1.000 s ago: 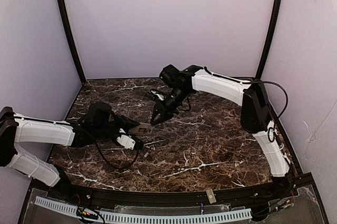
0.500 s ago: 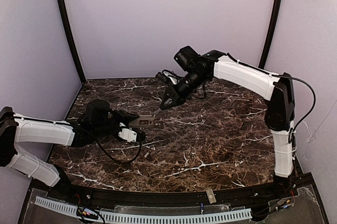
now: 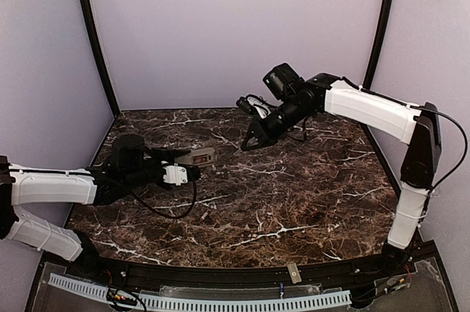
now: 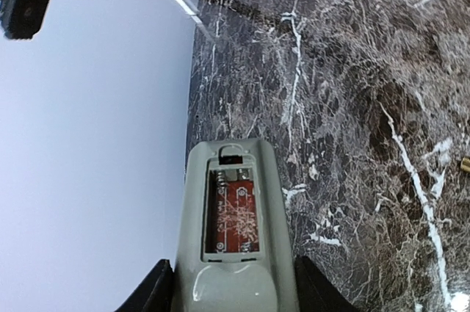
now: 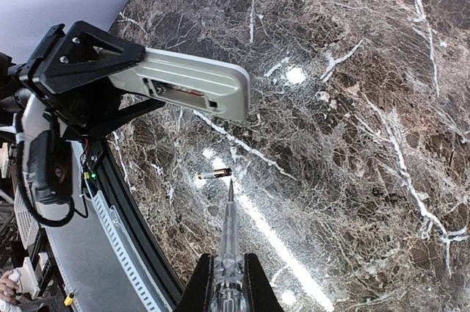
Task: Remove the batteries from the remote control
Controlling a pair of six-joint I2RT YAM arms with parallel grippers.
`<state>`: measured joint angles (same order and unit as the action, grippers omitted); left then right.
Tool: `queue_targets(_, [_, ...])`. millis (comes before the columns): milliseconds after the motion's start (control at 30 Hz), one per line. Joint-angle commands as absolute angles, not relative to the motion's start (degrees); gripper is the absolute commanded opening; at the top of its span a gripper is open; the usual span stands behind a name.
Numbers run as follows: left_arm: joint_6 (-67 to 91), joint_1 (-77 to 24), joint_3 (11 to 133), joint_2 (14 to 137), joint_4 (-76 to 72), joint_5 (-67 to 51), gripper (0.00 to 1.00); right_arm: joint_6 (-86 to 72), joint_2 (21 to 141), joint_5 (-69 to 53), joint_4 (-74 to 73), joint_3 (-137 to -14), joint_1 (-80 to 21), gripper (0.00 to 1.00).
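Observation:
My left gripper point(image 3: 183, 171) is shut on the remote control point(image 3: 201, 156) and holds it off the table, grey back showing. In the left wrist view the remote control point(image 4: 233, 180) sits between the black fingers point(image 4: 156, 291). Its battery recess is uncovered and holds no batteries, only a red board and springs. One small battery point(image 5: 214, 175) lies on the marble below the remote control point(image 5: 192, 86). My right gripper point(image 3: 252, 140) hangs above the table to the right of the remote. Its black fingers are shut on a thin, clear, pointed tool.
The dark marble table point(image 3: 308, 194) has purple walls behind and at both sides. A black rail point(image 3: 220, 275) runs along the near edge, with a small grey piece point(image 3: 294, 273) lying on it. The left arm's cable point(image 3: 165, 213) loops over the table.
My right gripper has risen and drawn back to the right, away from the remote. My left gripper has carried the remote a little farther from the near edge.

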<state>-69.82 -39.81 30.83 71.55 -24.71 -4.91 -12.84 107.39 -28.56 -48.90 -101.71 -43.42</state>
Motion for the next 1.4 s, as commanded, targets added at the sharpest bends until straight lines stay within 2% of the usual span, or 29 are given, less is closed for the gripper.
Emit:
queue_targets(0, [-58.7, -39.8, 31.6, 67.1, -24.3, -5.1, 0.00, -14.4, 103.9, -25.2, -43.1, -96.1, -42.9, 0.00])
queue_targets(200, [-39.1, -40.0, 30.0, 61.6, -27.1, 0.1, 0.00, -15.3, 100.7, -22.3, -39.0, -91.5, -42.9, 0.00])
queue_targets(300, [-26.2, -40.5, 30.2, 59.0, -27.0, 8.8, 0.00, -15.7, 99.6, -20.9, -36.5, -89.6, -42.8, 0.00])
queue_targets(500, [-2.6, -40.7, 34.0, 58.2, -12.1, 28.5, 0.00, -17.1, 96.8, -17.9, -31.4, -84.5, -42.9, 0.00])
queue_targets(733, [18.7, -40.7, 31.4, 57.7, -2.1, 38.7, 0.00, -18.8, 93.1, -15.1, -25.3, -78.2, -42.9, 0.00])
queue_targets(933, [27.4, -40.7, 27.0, 60.5, -0.4, 37.9, 0.00, -20.7, 91.9, -14.8, -21.1, -74.4, -42.9, 0.00])
queue_targets(1367, [27.9, -40.7, 19.8, 66.3, -8.5, 30.2, 0.03, -24.5, 91.2, -14.3, -16.9, -70.0, -42.9, 0.00])
